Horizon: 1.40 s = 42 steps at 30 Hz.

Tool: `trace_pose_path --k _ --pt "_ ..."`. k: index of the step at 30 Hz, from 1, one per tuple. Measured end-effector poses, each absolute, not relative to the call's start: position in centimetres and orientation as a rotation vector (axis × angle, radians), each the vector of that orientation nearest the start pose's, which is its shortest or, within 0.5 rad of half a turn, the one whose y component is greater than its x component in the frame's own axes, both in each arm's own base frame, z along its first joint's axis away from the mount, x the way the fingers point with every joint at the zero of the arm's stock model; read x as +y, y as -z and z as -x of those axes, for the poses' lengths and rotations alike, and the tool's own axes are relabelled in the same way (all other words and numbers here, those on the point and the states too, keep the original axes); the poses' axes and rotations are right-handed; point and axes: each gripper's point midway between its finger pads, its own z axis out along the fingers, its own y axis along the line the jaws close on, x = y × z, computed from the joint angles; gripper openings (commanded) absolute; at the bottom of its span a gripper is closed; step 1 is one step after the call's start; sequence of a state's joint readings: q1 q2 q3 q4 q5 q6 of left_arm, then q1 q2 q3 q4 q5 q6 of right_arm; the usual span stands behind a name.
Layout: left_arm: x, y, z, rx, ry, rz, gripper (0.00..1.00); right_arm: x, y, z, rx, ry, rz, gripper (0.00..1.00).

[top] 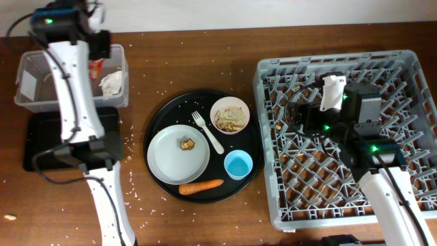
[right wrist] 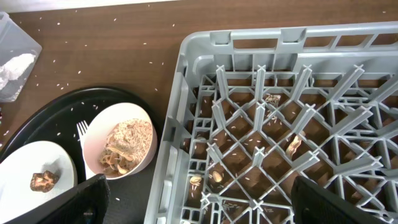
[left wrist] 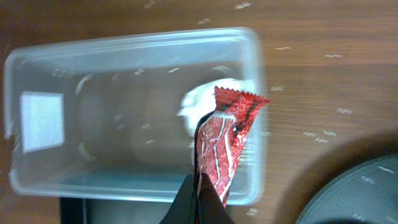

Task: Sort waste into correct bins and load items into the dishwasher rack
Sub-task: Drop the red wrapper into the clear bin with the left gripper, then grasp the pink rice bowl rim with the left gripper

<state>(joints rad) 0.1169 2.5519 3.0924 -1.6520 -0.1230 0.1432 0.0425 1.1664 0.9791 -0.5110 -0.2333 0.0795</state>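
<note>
My left gripper point(left wrist: 198, 186) is shut on the red snack wrapper point(left wrist: 227, 137) and holds it over the right end of the clear tub point(left wrist: 124, 50), where the white napkin point(left wrist: 196, 99) lies. In the overhead view the wrapper point(top: 96, 67) hangs over the tub point(top: 27, 102). My right gripper point(right wrist: 199, 199) is open and empty above the left edge of the grey rack point(right wrist: 186, 93). The grey plate point(top: 167, 160) bears the brown scrap point(top: 187, 143). The white bowl point(top: 230, 115) holds beige crumbs. The fork point(top: 207, 131), blue cup point(top: 238, 165) and carrot point(top: 201, 185) lie nearby.
The plate, bowl, cup, fork and carrot sit on a large round black tray point(top: 151, 119). A shallow black rectangular tray point(top: 41, 147) lies in front of the tub. Rice grains are scattered over the wooden table and the rack point(top: 410, 102) floor.
</note>
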Motion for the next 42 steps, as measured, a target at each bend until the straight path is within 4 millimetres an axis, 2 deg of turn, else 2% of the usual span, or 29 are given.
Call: trace_pose_path --k 2,3,4,5,9,12,15,16,17,20,21,23,25,27,29,33,35,38,40,42 --pt "11.3 -20.1 -52.1 2.724 -0.269 0.104 0.66 5.5 -21.5 -35.1 2.266 -0.329 0.082 0.92" --pt "12.6 -19.0 -52.0 2.746 -0.272 0.139 0.96 5.5 -21.5 -35.1 2.266 -0.329 0.082 0.92" --pt "13.8 -17.7 -52.0 2.768 -0.269 0.176 0.99 5.5 -21.5 -35.1 2.266 -0.329 0.082 0.92" --pt "14.5 -16.7 -52.0 2.785 -0.265 0.201 0.99 5.5 -21.5 -35.1 2.266 -0.330 0.082 0.92" --pt "14.9 -15.2 -52.6 2.795 -0.256 0.214 0.99 5.5 -21.5 -35.1 2.265 -0.329 0.082 0.92" --pt "14.6 -15.5 -52.8 2.785 -0.237 0.207 0.99 5.5 -21.5 -35.1 2.265 -0.329 0.081 0.93" --pt "13.1 -16.6 -52.1 2.787 -0.137 0.187 0.99 5.5 -21.4 -35.1 2.266 -0.329 0.081 0.93" --pt "12.2 -17.4 -51.5 2.793 -0.077 0.172 0.98 5.5 -21.5 -35.1 2.265 -0.329 0.082 0.93" --pt "11.0 -19.2 -50.6 2.782 0.005 0.151 0.98 5.5 -21.5 -35.1 2.264 -0.330 0.082 0.93" --pt "8.7 -23.3 -49.4 2.712 0.112 0.109 0.98 5.5 -21.6 -35.2 2.258 -0.329 0.082 0.93" --pt "7.4 -26.1 -48.9 2.647 0.148 0.074 0.98 5.5 -21.6 -35.2 2.256 -0.328 0.083 0.97" --pt "5.4 -29.2 -48.2 2.578 0.179 0.018 0.98 5.5 -21.6 -35.2 2.260 -0.328 0.084 0.98" --pt "3.2 -30.9 -47.7 2.545 0.202 -0.043 0.97 5.5 -21.2 -34.9 2.279 -0.330 0.079 0.98" --pt "0.9 -31.4 -46.7 2.558 0.225 -0.101 0.97 5.5 -20.9 -34.6 2.294 -0.331 0.077 0.98" --pt "-1.3 -30.9 -45.4 2.608 0.246 -0.156 0.97 5.4 -20.8 -34.5 2.303 -0.331 0.076 0.98" --pt "-5.8 -26.6 -41.8 2.792 0.286 -0.344 0.97 5.4 -20.8 -34.5 2.301 -0.331 0.076 0.98" --pt "-7.7 -23.7 -42.0 2.827 0.287 -0.452 0.93 5.4 -20.8 -34.5 2.302 -0.332 0.076 0.98" --pt "-11.1 -18.0 -43.4 2.818 0.294 -0.598 0.82 5.4 -20.8 -34.5 2.302 -0.331 0.076 0.98" --pt "-13.2 -15.1 -43.8 2.791 0.306 -0.671 0.81 5.4 -20.8 -34.5 2.304 -0.331 0.076 0.98" --pt "-15.2 -13.1 -44.4 2.742 0.314 -0.722 0.81 5.4 -20.8 -34.5 2.303 -0.332 0.076 0.98"
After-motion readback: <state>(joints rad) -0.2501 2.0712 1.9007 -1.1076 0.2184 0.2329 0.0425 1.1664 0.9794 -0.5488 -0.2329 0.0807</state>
